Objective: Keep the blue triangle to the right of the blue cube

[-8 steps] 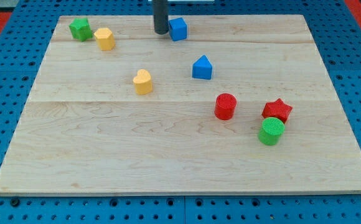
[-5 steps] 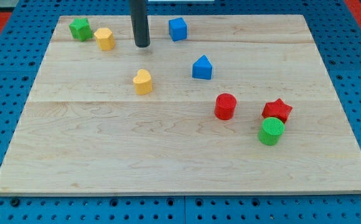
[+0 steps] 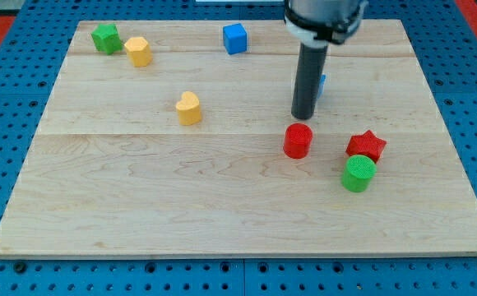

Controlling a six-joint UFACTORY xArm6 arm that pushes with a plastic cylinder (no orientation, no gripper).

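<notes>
The blue cube (image 3: 234, 38) sits near the view's top, left of centre. The blue triangle (image 3: 322, 83) is almost wholly hidden behind my rod; only a blue sliver shows at the rod's right edge, right of and lower than the cube. My tip (image 3: 303, 117) rests on the board just above the red cylinder (image 3: 298, 140), at the lower left of the triangle's sliver. Whether the rod touches the triangle cannot be told.
A green star (image 3: 105, 38) and a yellow hexagon (image 3: 139, 51) lie at the top left. A yellow heart (image 3: 188, 108) lies left of centre. A red star (image 3: 366, 145) and a green cylinder (image 3: 358, 173) lie at the right, touching.
My rod swung from the top left, near the yellow hexagon, to the centre right. The blue triangle shifted rightward from beside the board's centre to behind the rod.
</notes>
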